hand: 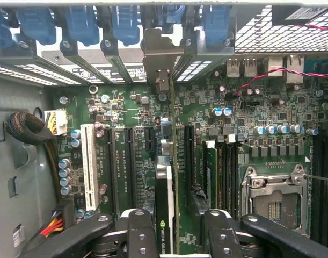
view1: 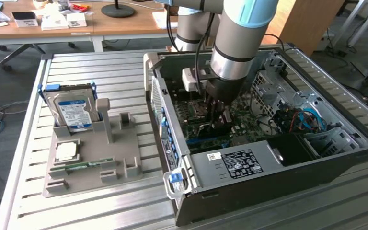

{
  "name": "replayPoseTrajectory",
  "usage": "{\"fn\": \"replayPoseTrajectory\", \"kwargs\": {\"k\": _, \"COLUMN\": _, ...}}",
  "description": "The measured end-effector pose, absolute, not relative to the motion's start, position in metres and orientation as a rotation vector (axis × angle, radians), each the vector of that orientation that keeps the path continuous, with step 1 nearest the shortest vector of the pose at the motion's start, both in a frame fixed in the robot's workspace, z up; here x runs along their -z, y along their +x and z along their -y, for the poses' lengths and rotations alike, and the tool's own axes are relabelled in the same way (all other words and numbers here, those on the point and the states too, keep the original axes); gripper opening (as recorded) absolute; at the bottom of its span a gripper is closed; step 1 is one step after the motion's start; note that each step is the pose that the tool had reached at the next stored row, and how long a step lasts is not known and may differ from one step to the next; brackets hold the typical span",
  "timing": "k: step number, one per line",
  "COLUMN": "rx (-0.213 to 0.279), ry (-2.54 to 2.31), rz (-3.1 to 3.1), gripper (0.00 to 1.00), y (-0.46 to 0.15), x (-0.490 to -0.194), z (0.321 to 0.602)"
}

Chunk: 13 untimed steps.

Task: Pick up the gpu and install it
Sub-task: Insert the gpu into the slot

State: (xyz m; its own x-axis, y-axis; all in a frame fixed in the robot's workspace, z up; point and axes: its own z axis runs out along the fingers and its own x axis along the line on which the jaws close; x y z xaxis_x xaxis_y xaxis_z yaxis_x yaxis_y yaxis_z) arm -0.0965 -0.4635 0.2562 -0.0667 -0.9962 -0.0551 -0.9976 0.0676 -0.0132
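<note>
On the exterior view's left, the grey holder (view1: 91,155) sits on the slatted table (view1: 267,211). The silver hard drive (view1: 72,111) with its blue and white label stands at the holder's far corner. The green memory stick (view1: 82,166) lies flat near the holder's front edge. No card is in the holder, so picking up looks done.

Further right is the open computer case (view1: 337,163). The robot arm (view1: 238,43) reaches down into it, over the green motherboard (hand: 271,110).

In the wrist view the gripper (hand: 173,228) is part open around the gpu (hand: 165,207). One finger is on each side of the card. The card stands on its thin edge, lined up with the long black slot (hand: 188,156) and pointing at the silver bracket (hand: 158,62) by the back wall of the case. I think the card is right at its slot. I cannot tell if it is pushed all the way in, and the claw is open but still around it, so the install is not finished.
</note>
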Motion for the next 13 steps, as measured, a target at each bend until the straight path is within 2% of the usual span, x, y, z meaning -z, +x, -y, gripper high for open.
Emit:
{"fn": "replayPoseTrajectory", "kwargs": {"k": 8, "rx": -0.043, "ry": -2.112, "rz": -2.259, "gripper": 0.38, "y": -0.0965, "x": -0.2563, "z": 0.4636}}
{"fn": "replayPoseTrajectory", "kwargs": {"k": 9, "rx": -0.043, "ry": -2.112, "rz": -2.259, "gripper": 0.32, "y": -0.0965, "x": -0.2564, "z": 0.4636}}
{"fn": "replayPoseTrajectory", "kwargs": {"k": 10, "rx": -0.043, "ry": -2.112, "rz": -2.259, "gripper": 0.32, "y": -0.0965, "x": -0.2563, "z": 0.4636}}
{"fn": "replayPoseTrajectory", "kwargs": {"k": 11, "rx": -0.043, "ry": -2.112, "rz": -2.259, "gripper": 0.27, "y": -0.0965, "x": -0.2563, "z": 0.4636}}
{"fn": "replayPoseTrajectory", "kwargs": {"k": 13, "rx": -0.043, "ry": -2.112, "rz": -2.259, "gripper": 0.27, "y": -0.0965, "x": -0.2563, "z": 0.4635}}
